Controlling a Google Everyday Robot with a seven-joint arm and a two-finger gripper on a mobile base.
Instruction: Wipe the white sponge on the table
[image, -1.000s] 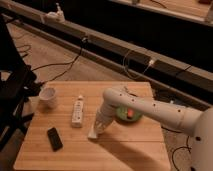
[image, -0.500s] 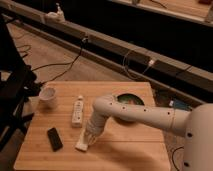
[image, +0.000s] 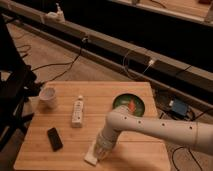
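The white sponge (image: 91, 159) is held tilted in my gripper, its lower end on the table (image: 65, 160) close to its front edge, slightly left of the middle. My gripper (image: 102, 149) points down at the end of the white arm that reaches in from the right. It holds the sponge's upper end, shut on it. The sponge's lower end and left side show beside the gripper.
A black phone (image: 54, 138) lies left of the sponge. A long white bar (image: 77, 111) and a white cup (image: 48, 97) sit further back on the left, and a green plate (image: 129, 103) at the back right. A black chair (image: 12, 95) stands off the table's left side.
The gripper and the sponge slid together from the table's middle towards the front edge, first leftward, then a little back to the right.
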